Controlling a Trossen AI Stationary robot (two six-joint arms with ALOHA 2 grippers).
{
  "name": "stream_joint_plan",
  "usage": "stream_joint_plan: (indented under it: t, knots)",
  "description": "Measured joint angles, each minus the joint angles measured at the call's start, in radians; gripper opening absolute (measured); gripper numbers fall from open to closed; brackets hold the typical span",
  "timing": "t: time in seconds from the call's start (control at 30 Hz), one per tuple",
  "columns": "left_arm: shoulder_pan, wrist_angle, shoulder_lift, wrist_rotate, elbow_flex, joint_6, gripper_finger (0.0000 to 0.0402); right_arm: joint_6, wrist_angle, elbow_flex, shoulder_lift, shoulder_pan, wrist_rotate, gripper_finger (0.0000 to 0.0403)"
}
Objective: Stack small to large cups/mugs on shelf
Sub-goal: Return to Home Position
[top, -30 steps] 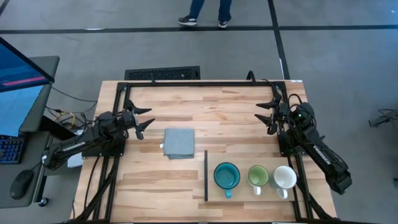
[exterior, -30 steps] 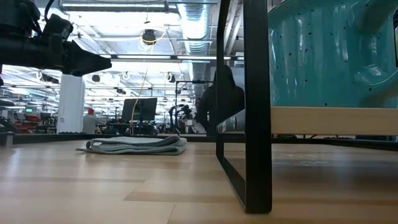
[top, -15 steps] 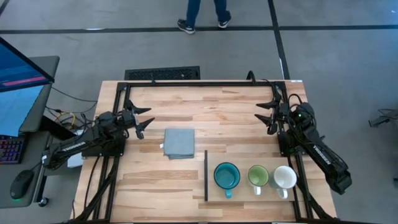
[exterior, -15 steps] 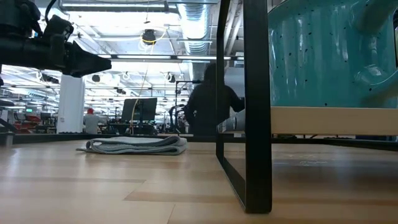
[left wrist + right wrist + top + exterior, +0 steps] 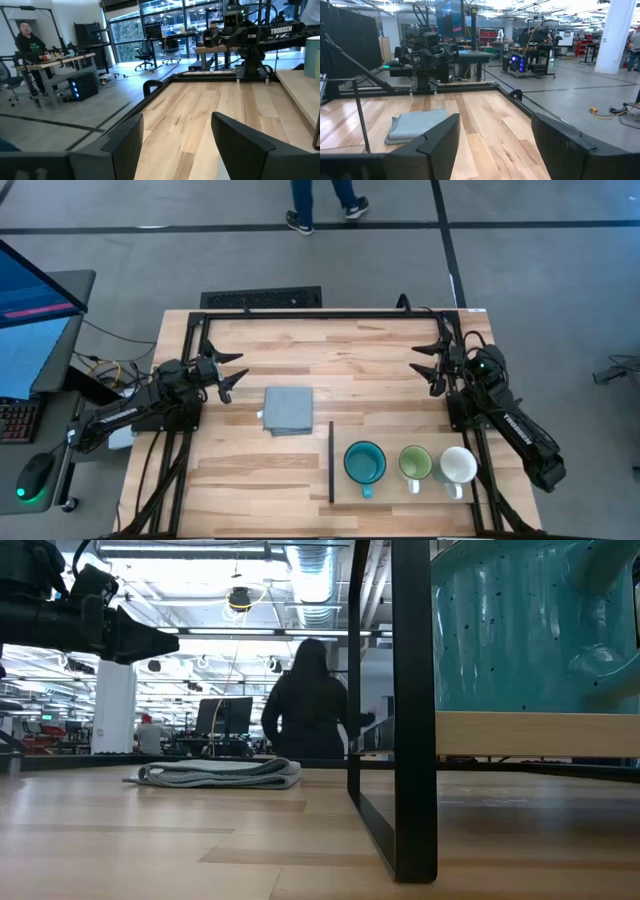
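Observation:
Three mugs stand upright in a row on the light wood shelf (image 5: 400, 490) at the table's near right: the large teal mug (image 5: 365, 464), the small light green mug (image 5: 415, 464) and the white mug (image 5: 459, 467). The teal mug (image 5: 530, 630) fills the low view's right. My left gripper (image 5: 232, 372) is open and empty at the table's left. My right gripper (image 5: 428, 364) is open and empty at the far right.
A grey folded cloth (image 5: 287, 409) lies flat on the table between the arms, left of the shelf's black strip (image 5: 331, 462). A black frame (image 5: 330, 313) runs along the table's far edge. A person (image 5: 320, 200) walks on the floor beyond the table.
Both arms and the mugs have kept still. The person beyond the far edge has walked toward the left.

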Motion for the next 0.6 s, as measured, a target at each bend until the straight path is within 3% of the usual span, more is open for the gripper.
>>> stream_joint_plan:
  t: [0.6]
  knots:
    - [0.0,0.0,0.0,0.0,0.0,0.003,0.0226,0.0,0.0,0.0,0.0,0.0,0.0,0.027]
